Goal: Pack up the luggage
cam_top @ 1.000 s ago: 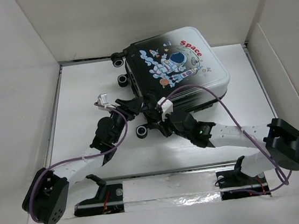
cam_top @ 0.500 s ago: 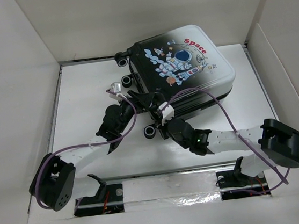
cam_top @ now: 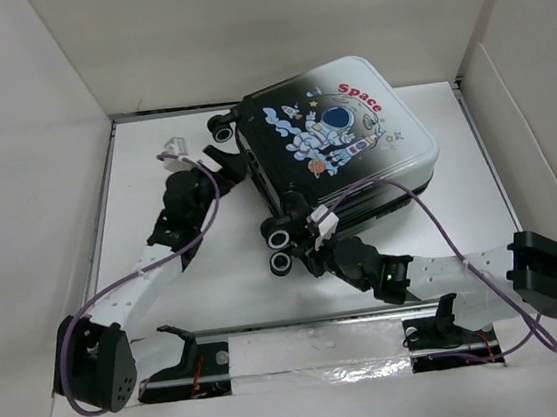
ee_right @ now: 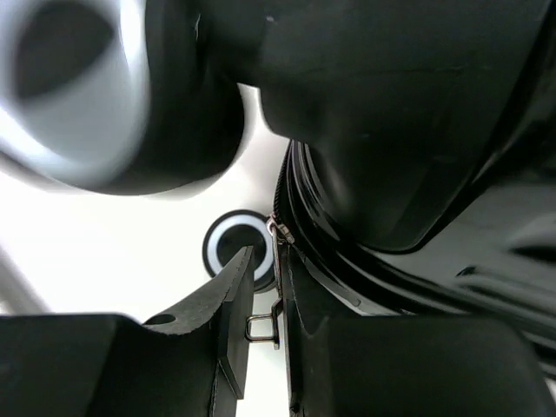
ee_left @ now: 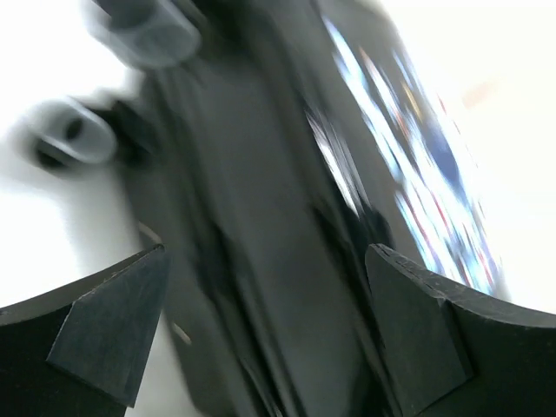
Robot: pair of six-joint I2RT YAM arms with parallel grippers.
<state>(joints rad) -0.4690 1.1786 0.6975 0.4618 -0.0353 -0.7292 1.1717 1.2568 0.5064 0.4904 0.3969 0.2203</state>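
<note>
The luggage (cam_top: 340, 126) lies flat at the back right, astronaut and red "Space" print up, wheels (cam_top: 280, 234) to the left. My right gripper (cam_top: 309, 233) is at its near left corner. In the right wrist view it (ee_right: 274, 295) is shut on the metal zipper pull (ee_right: 263, 327), beside the shell's zipper seam (ee_right: 300, 234). My left gripper (cam_top: 221, 161) is open by the luggage's left side, near the back wheel (cam_top: 220, 127). The left wrist view is blurred, with the dark shell (ee_left: 261, 217) between the spread fingers (ee_left: 113, 321).
White walls box in the table on the left (cam_top: 26, 197), back and right (cam_top: 542, 138). The mounting rail (cam_top: 314, 343) runs along the near edge. Purple cables (cam_top: 431, 221) loop over both arms.
The luggage has turned and shifted slightly, and its near wheels now lie closer to me. My left gripper has moved back and left. My right gripper has drawn nearer, still on the zipper pull.
</note>
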